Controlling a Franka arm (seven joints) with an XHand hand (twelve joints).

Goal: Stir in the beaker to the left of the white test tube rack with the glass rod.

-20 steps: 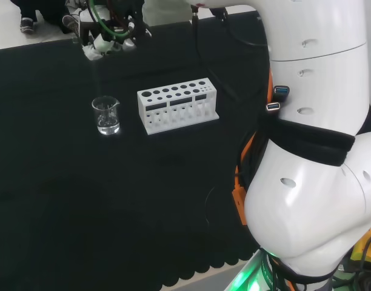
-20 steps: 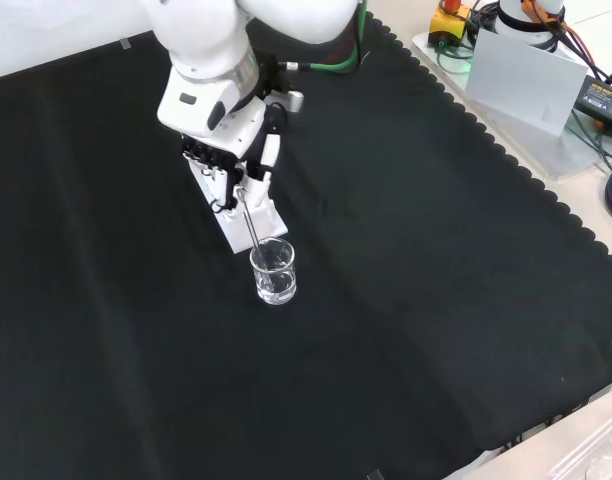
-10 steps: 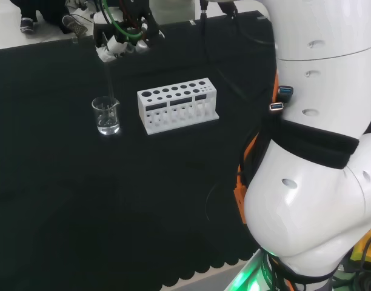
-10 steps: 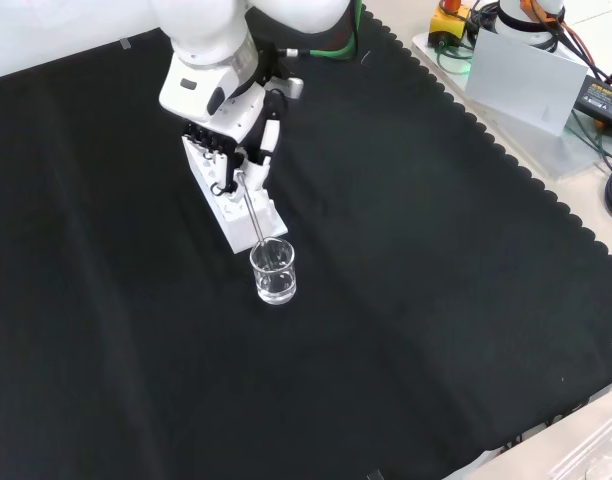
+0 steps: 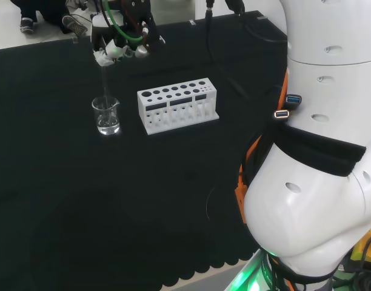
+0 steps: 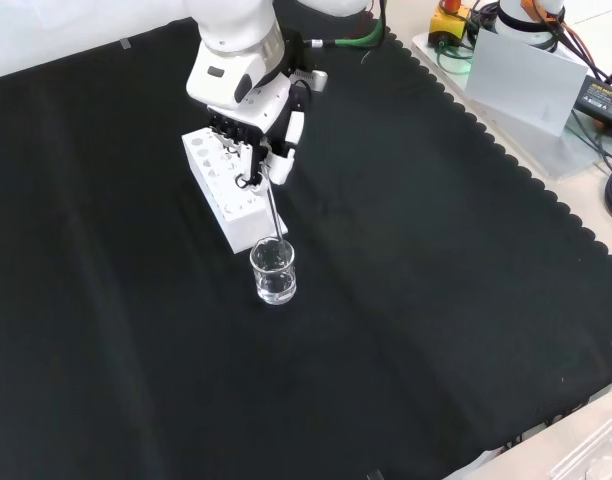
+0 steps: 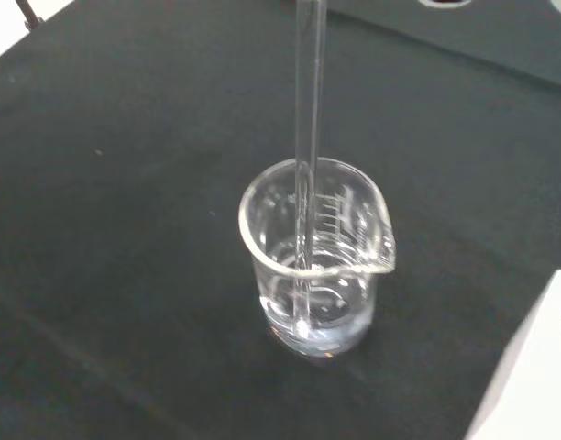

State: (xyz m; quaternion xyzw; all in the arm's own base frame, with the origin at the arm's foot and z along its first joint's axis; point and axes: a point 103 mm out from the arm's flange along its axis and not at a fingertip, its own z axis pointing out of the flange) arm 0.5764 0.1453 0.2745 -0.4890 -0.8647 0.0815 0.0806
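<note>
wrist view shows the glass rod (image 7: 305, 156) reaching down inside the clear beaker (image 7: 315, 261), its tip near the bottom, which the head view leaves faint; front view has the hand (image 6: 266, 140) pinching the rod's top, now farther right, covering less of the white rack (image 6: 229, 195) than before

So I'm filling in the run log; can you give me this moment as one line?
hand: shut on thin clear glass rod | rod tip: inside small clear glass beaker | beaker: upright beside white test tube rack | phase: stirring
</note>
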